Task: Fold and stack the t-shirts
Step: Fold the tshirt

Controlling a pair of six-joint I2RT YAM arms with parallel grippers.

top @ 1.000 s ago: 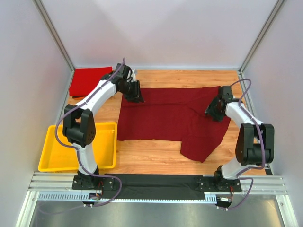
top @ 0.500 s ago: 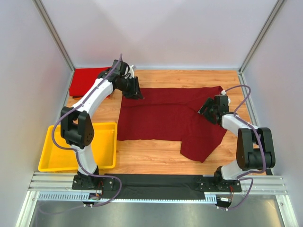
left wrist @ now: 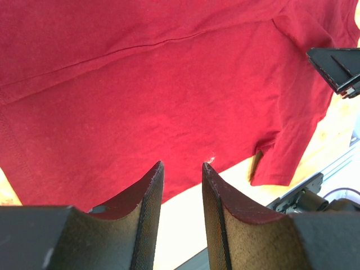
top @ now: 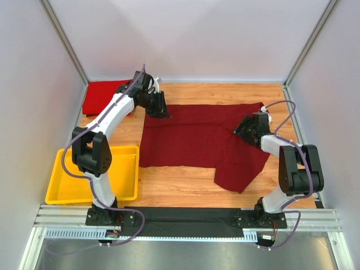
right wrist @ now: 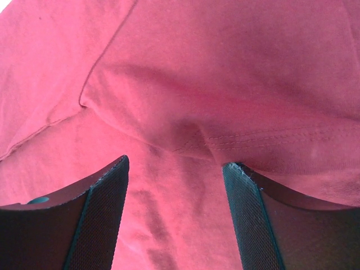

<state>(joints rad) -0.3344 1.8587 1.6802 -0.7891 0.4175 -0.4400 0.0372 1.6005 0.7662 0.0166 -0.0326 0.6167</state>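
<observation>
While the dark maroon cloth t-shirt (top: 202,138) lies spread on the wooden counter (top: 225,93), I have left fingers (left wrist: 143,208) parted, empty, at its eleven o'clock corner and right fingers (right wrist: 101,214) released over its three o'clock sleeve, ready for folding.

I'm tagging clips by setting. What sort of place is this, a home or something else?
Most likely a robot test cell in a lab, not a home: plain white panels enclose a wooden tabletop, and the left arm and right arm are mounted on a metal rail at its near edge.
</observation>
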